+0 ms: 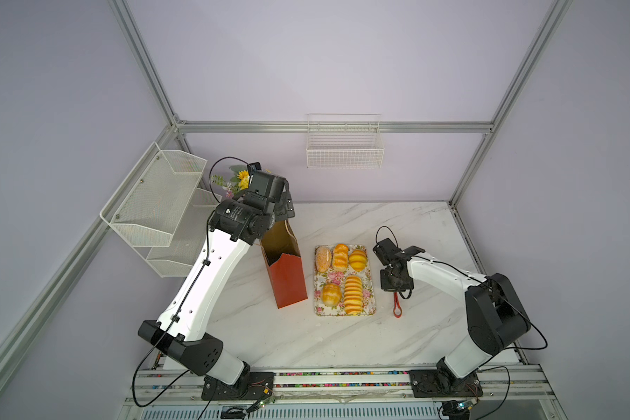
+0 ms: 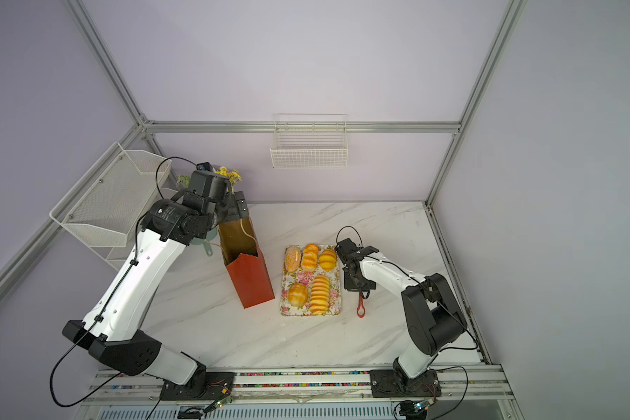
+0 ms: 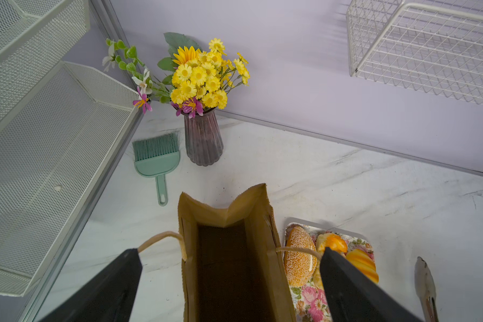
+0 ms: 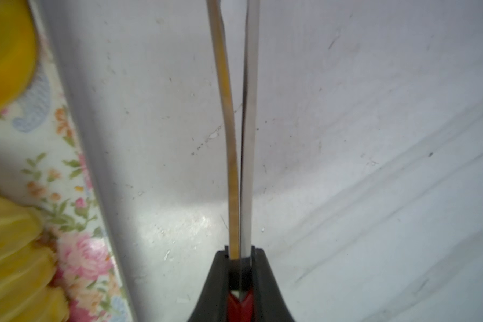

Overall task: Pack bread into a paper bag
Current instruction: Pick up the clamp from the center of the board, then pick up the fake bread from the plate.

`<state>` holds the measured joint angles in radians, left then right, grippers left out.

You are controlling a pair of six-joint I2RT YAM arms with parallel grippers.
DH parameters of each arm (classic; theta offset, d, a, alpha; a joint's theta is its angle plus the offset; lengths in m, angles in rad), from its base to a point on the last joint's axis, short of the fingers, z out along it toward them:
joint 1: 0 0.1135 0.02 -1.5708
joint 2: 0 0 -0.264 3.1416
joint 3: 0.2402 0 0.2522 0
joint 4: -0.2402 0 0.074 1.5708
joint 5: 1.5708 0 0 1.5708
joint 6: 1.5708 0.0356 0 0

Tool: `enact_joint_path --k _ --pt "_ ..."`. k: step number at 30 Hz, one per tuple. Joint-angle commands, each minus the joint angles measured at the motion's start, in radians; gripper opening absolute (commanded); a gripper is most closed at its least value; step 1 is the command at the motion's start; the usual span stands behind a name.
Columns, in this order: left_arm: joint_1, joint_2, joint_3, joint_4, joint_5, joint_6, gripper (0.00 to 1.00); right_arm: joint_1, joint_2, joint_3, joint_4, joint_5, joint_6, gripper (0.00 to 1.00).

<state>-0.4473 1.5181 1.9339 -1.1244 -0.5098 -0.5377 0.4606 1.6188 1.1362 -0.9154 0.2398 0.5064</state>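
The right gripper [image 4: 239,258] is closed tight on a pair of tongs [image 4: 250,139]. The two metal arms of the tongs are squeezed close together and are pointed out ahead of the gripper, over the table [image 4: 374,139]. Whether the table is touched by them cannot be told. The red end of the tongs is seen sticking out behind the gripper in both top views. Just beside this gripper, on the side toward the other arm, a flowered tray [image 1: 369,282] is set. The bread [image 1: 353,294] is laid on the tray, five pieces in all, apart from the tongs.

The left gripper [image 3: 229,251] is held wide open right above the paper bag [image 3: 258,212], and nothing is gripped by it. The bag is stood upright with its mouth open. One finger [image 3: 115,287] is placed out past each side of the bag, by the cord handles [image 3: 162,235]. Past the left gripper, near the wall, a vase [image 3: 204,142] of flowers and a small green brush [image 3: 156,159] are seen.
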Motion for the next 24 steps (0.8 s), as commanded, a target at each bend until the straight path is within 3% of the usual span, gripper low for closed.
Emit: enact_joint_path --k 1,4,9,14,24 --pt "0.000 -0.045 -0.011 0.055 0.005 0.012 1.00 -0.004 -0.076 0.126 -0.155 -0.014 -0.040 0.10" --pt "0.000 -0.049 -0.026 0.067 0.011 0.009 1.00 -0.004 -0.089 0.227 -0.227 -0.077 -0.065 0.22" --pt "0.000 -0.050 -0.036 0.083 0.018 0.008 1.00 -0.004 -0.084 0.313 -0.268 -0.229 -0.059 0.32" --pt "0.001 -0.055 -0.039 0.092 0.021 0.014 1.00 -0.003 -0.091 0.316 -0.241 -0.331 -0.045 0.35" --pt "0.000 -0.073 -0.053 0.103 0.023 0.024 1.00 -0.004 -0.081 0.341 -0.257 -0.367 -0.045 0.37"
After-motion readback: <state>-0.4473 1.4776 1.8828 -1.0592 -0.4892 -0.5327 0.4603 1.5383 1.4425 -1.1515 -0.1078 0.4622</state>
